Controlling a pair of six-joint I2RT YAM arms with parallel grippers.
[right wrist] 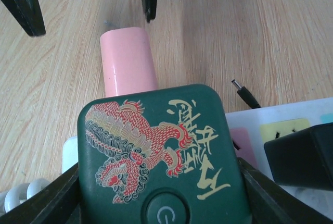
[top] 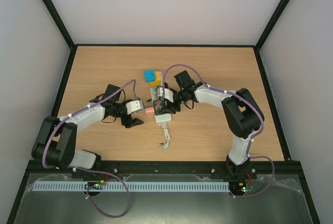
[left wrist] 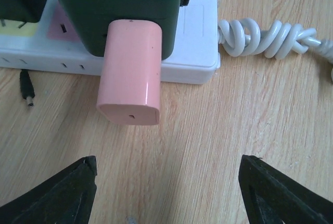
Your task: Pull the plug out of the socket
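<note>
The socket, a white power strip (top: 163, 114), lies mid-table with its coiled cord (top: 165, 133) toward me. A dark green plug (right wrist: 161, 146) with a red and gold dragon sits on its near end. A pink block (left wrist: 130, 73) sticks out of the plug's left side over the table. My right gripper (right wrist: 158, 198) is shut on the green plug, one finger on each side. My left gripper (left wrist: 169, 193) is open and empty, just left of the pink block (top: 150, 110) and facing it without touching.
A black plug (right wrist: 302, 156) sits in the strip beside the green one. A yellow block (top: 155, 83) and a blue block (top: 150, 74) are at the strip's far end. A loose black barrel connector (left wrist: 26, 88) lies on the wood by the strip.
</note>
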